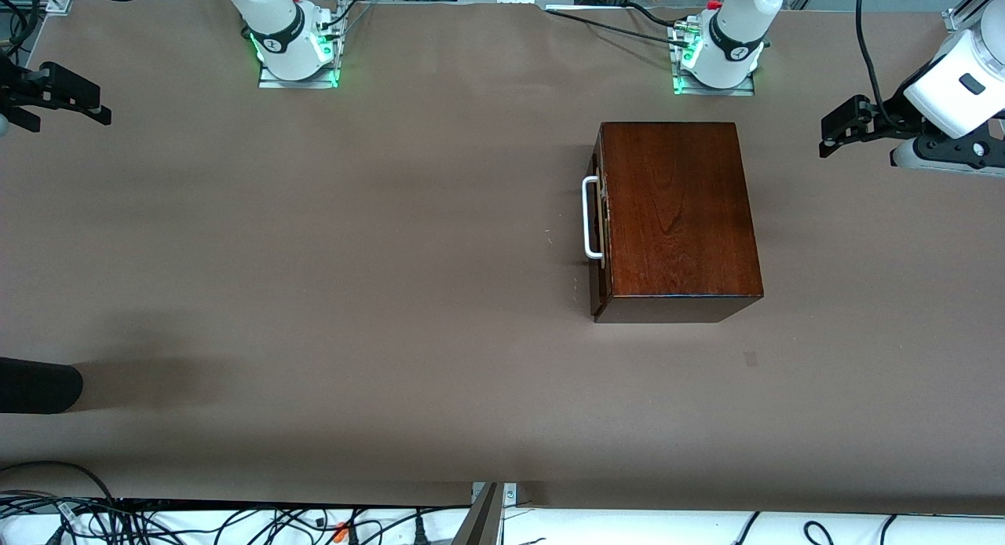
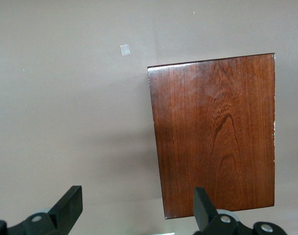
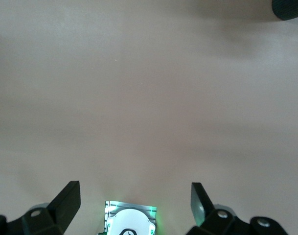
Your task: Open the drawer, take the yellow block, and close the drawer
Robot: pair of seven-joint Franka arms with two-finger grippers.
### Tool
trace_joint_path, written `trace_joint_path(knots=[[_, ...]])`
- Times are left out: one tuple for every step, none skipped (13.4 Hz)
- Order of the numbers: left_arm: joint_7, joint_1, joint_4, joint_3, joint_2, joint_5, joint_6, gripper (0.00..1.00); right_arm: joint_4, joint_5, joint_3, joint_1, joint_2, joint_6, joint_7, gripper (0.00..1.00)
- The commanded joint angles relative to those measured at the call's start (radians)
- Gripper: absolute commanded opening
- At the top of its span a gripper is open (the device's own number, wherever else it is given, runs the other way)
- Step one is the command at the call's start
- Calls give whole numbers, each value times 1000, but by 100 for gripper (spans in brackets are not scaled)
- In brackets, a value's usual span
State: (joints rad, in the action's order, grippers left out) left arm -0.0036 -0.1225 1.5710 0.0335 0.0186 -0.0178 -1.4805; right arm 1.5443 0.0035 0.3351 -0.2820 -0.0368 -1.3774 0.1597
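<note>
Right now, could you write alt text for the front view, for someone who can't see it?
A dark reddish-brown wooden box with a white loop handle sits shut on a brown table. The left pincer and right pincer wait open at its ends, holding nothing.

The drawer (image 1: 598, 223) sits shut in its reddish-brown box, white handle outward.

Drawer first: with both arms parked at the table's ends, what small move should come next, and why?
Probably bring the right pincer, open and over bare table, toward the white handle. The drawer looks shut in the wooden box, its handle facing the right arm's end, and no yellow block shows. The left pincer, also open, waits at the left arm's end of the table.
</note>
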Motion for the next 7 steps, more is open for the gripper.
trace_joint_path(knots=[[1, 9, -6, -13, 21, 18, 11, 100, -12, 10, -2, 0, -6, 18, 11, 100], [1, 9, -6, -14, 21, 18, 9, 100, -12, 10, -2, 0, -6, 17, 11, 100], [1, 9, -6, -14, 21, 18, 8, 100, -12, 10, -2, 0, -6, 17, 11, 100], [1, 9, -6, -14, 21, 18, 6, 100, -12, 10, -4, 0, -6, 18, 11, 100], [1, 9, -6, -14, 21, 15, 6, 100, -12, 10, -5, 0, -6, 18, 11, 100], [2, 11, -6, -14, 21, 7, 6, 100, -13, 12, -7, -2, -6, 17, 11, 100], [2, 11, -6, -12, 21, 3, 5, 100, -12, 12, -7, -3, -6, 12, 9, 100]])
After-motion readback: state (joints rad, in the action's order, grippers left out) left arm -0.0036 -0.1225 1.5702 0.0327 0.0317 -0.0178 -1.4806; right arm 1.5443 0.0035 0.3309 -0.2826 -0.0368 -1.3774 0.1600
